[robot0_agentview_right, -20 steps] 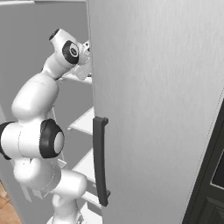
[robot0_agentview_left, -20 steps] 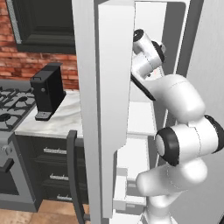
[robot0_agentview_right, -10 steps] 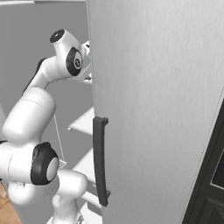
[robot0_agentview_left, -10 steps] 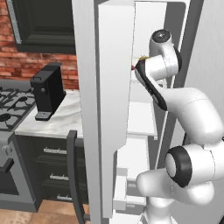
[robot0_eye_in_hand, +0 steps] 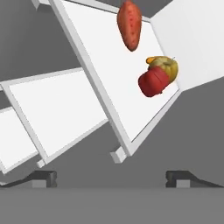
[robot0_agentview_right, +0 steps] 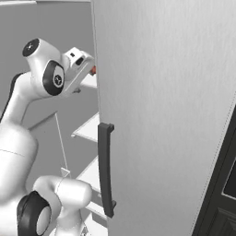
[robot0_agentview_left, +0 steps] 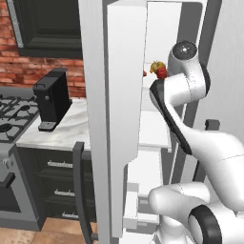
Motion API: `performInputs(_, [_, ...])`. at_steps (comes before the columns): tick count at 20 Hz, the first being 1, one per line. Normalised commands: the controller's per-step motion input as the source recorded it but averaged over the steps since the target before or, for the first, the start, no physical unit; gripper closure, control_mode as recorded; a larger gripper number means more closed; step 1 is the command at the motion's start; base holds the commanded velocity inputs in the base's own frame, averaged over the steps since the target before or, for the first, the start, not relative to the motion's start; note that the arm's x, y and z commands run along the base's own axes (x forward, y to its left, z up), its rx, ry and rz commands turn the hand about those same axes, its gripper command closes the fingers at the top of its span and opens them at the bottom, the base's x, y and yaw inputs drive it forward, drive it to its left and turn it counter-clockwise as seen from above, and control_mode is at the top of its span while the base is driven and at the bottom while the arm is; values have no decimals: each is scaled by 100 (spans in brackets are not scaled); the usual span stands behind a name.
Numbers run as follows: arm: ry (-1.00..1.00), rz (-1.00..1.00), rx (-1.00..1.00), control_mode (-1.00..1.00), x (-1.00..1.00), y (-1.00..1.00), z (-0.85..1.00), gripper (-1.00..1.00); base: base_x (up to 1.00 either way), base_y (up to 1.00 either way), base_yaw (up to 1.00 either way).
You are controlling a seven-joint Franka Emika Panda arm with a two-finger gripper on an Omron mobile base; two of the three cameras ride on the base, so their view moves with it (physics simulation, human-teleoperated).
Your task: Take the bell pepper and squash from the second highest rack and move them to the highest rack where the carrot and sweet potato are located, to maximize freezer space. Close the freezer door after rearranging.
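Hand view, nearest first: my gripper (robot0_eye_in_hand: 112,177) shows both dark tips at the bottom, spread wide with nothing between them. Beyond them, the white front lip of a freezer shelf (robot0_eye_in_hand: 89,74) runs diagonally because the hand is rolled. On that shelf, toward the far corner, sits the red bell pepper (robot0_eye_in_hand: 152,82), touching a yellow squash (robot0_eye_in_hand: 167,66) just behind it. Farther along the same shelf lies a reddish sweet potato (robot0_eye_in_hand: 130,24), well apart from the pair. Carrot not made out.

Left base view: my arm reaches past the open freezer door (robot0_agentview_left: 119,124) into the freezer (robot0_agentview_left: 159,43); the pepper and squash show as a small red-and-yellow cluster beside my wrist.

Judgement: the pepper and squash seem to share the sweet potato's shelf, though the roll makes shelf order hard to read. Which step is in hand is uncertain. If a pick is next, I should level the hand with the shelf, come in above the lip, and centre on the pepper alone so the squash is not nudged. If the rearranging is done, back straight out clear of the lip before swinging to the door.
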Motion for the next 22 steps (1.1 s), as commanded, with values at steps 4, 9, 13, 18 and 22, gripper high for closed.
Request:
performInputs(4, [0,0,0,-100,-100,9,4,-100,0,0,0])
performInputs(9, [0,0,0,-100,-100,4,0,-100,0,0,0])
performInputs(13, [0,0,0,-100,-99,4,0,-100,0,0,0])
performInputs(18, [0,0,0,-100,-97,0,-2,-100,0,0,0])
performInputs(22, [0,0,0,100,0,0,0,-100,-100,3,0])
